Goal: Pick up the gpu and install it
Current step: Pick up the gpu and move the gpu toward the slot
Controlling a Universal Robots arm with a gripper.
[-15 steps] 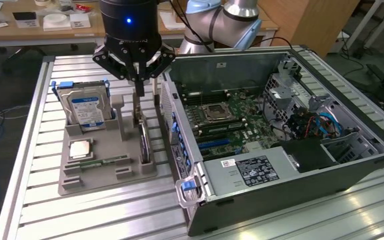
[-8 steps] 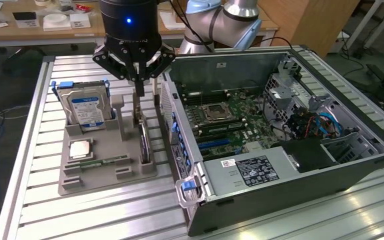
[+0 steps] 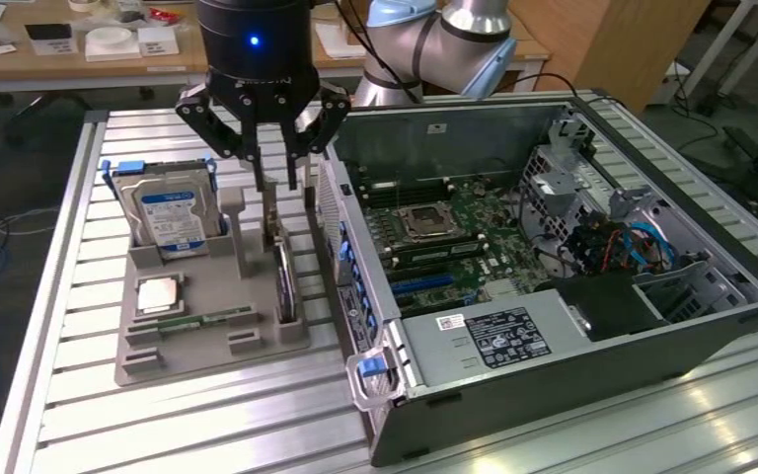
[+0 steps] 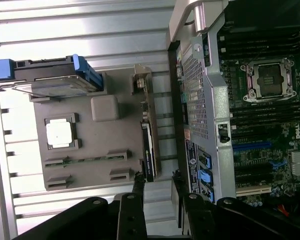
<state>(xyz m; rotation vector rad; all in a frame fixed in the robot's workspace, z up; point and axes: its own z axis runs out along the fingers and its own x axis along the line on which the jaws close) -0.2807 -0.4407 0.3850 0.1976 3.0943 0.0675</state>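
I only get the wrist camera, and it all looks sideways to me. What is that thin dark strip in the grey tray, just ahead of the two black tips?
Observer: In the exterior view it's the gpu, a flat card standing on edge in a slot of the grey tray.
Operator: Is the pincer gripping it?
Observer: No. The pincer hangs open above the tray, clear of the card.
Operator: And the blue-edged block nearby?
Observer: A hard drive, standing upright, with its blue-white label facing the exterior camera.
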